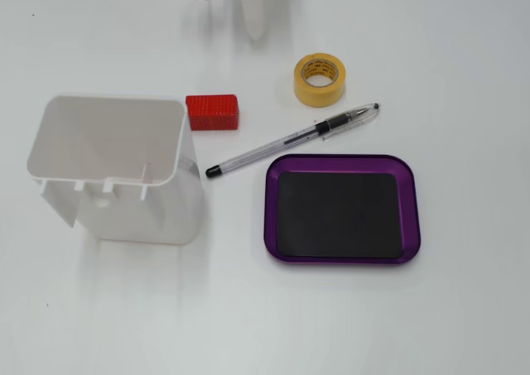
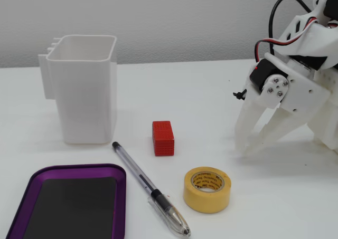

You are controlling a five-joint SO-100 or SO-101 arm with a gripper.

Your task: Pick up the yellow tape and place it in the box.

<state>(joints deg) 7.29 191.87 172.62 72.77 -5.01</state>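
Claw point(image 2: 248, 148): white, two fingers slightly parted, holding nothing, tips at the table. Yellow tape point(image 2: 207, 189): flat on table, near claw, apart from purple box point(image 2: 21, 182), pen point(image 2: 149, 188) between.

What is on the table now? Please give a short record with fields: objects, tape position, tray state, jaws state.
objects: yellow tape, purple tray, pen, red block, white bin
tape position: lying flat on the table, apart from the pen and outside the tray
tray state: nothing inside, black bottom bare
pen: lies between tape and tray, its cap end near the tape
gripper: jaws slightly open, holding nothing, tips pointing down near the table, beside the tape and not touching it
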